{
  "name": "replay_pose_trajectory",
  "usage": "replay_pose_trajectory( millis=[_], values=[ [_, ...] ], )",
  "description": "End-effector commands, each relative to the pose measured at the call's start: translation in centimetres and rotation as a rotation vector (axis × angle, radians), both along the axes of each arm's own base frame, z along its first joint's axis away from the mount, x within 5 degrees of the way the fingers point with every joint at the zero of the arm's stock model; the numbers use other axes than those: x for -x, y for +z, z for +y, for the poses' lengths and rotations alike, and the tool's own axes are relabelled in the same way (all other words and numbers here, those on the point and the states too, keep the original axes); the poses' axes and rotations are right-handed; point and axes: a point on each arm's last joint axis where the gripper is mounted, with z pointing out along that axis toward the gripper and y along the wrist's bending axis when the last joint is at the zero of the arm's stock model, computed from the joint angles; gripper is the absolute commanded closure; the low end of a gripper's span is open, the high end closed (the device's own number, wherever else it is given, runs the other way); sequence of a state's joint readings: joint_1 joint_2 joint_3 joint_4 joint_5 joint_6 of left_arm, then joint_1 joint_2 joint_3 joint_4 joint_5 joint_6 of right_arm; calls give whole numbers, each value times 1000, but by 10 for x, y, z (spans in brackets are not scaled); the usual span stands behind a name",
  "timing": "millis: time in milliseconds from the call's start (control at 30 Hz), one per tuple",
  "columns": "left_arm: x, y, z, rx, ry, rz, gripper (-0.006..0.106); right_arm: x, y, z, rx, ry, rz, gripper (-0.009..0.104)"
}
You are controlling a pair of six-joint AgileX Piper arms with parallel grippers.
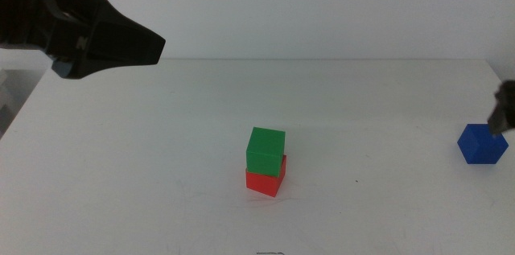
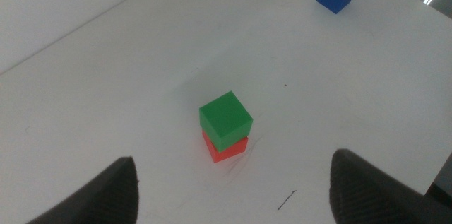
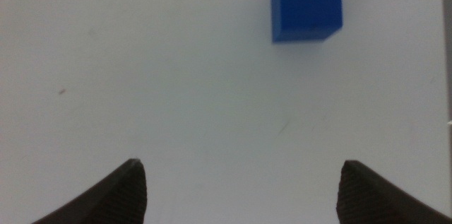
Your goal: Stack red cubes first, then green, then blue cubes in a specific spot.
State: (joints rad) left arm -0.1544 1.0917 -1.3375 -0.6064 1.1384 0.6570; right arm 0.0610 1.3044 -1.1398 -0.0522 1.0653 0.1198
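Two cubes stacked, blue left.
We had the green cube [image 1: 265,150] atop the red cube [image 1: 265,181]; the blue cube [image 1: 482,143] sat well right of it, our right gripper [image 3: 240,196] spread wide above, empty.

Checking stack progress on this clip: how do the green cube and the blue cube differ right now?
The green cube sits on top of the red cube, slightly offset; the blue cube rests directly on the white table. The green cube is near the table's middle, the blue one far to the right side. The right hand hangs open near the blue cube; the open left hand is well clear of the green one. Both look the same size, matte and plain.
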Motion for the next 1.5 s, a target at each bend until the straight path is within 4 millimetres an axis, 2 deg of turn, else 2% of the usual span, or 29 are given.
replay_pose_trajectory(
  millis=[0, 133, 267, 467, 600, 967, 1367, 1467],
  values=[
    [4, 16, -1, 61, 12, -75, 9, -18, 14, -5, 61, 17, -53, 4],
    [4, 16, -1, 61, 12, -75, 9, -49, 8, -14, 103, 12, -5, 4],
    [4, 16, -1, 61, 12, -75, 9, -76, -2, -35, 89, -27, 37, 4],
    [4, 16, -1, 61, 12, -75, 9, -103, -26, -63, 80, -47, 108, 4],
    [4, 16, -1, 61, 12, -75, 9, -116, -45, -71, 91, -24, 120, 4],
    [4, 16, -1, 61, 12, -75, 9, -141, -86, -73, 96, 12, 121, 4],
    [4, 16, -1, 61, 12, -75, 9, -154, -111, -74, 80, 15, 121, 4],
    [4, 16, -1, 61, 12, -75, 9, -155, -116, -74, 77, 15, 130, 7]
  ],
)
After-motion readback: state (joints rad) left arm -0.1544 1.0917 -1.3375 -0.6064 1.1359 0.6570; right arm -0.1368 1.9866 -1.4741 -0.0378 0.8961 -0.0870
